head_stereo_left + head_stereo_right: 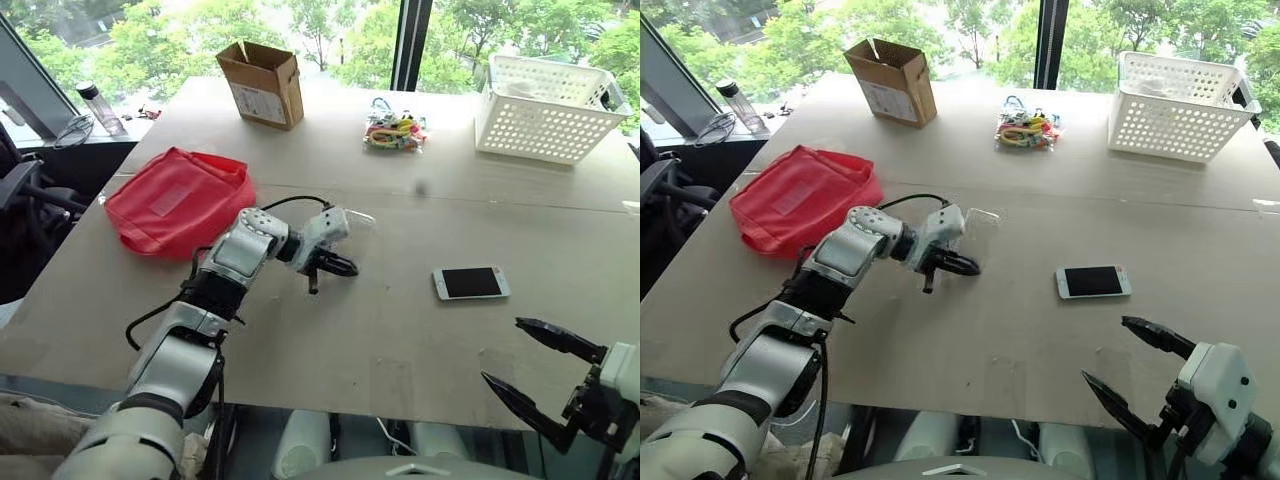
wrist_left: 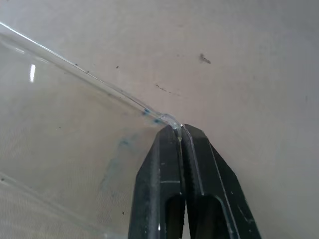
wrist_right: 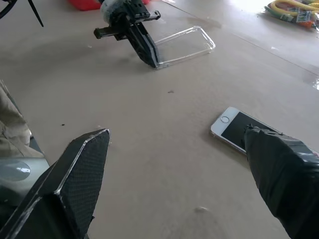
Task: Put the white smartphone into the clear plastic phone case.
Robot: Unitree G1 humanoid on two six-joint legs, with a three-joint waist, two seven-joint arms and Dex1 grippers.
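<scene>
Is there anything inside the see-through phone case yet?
No. The clear case is empty; only the table shows through it. The left pincer pinches its corner. The white phone lies apart on the table, partly hidden behind a right pincer finger.

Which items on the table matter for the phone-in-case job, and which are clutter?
Job:
white smartphone
clear plastic phone case, corner pinched by left gripper
right gripper, open

Clutter:
red bag
cardboard box
white basket
coloured cable bundle
</scene>
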